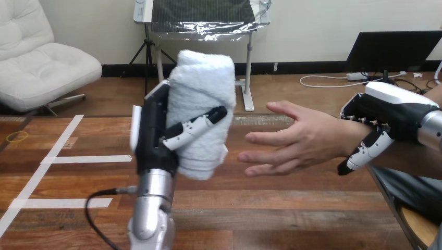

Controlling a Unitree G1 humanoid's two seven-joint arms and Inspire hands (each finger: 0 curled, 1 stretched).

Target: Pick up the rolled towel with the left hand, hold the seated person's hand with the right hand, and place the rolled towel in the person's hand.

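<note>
A white rolled towel [204, 94] stands upright in the air at centre left, with my left hand [154, 136] shut on it; a finger crosses its front. To its right, a short gap away, the person's hand [305, 139] is held out with the palm open and the fingers pointing at the towel. My right hand [390, 110] grips the person's wrist at the right: its fingers curl over the top and its thumb [365, 152] points down across the near side.
White tape lines [86, 159] mark the wooden surface at the left. A small yellow ring [17, 136] lies near the left edge. A dark rounded edge [412, 219] shows at the bottom right.
</note>
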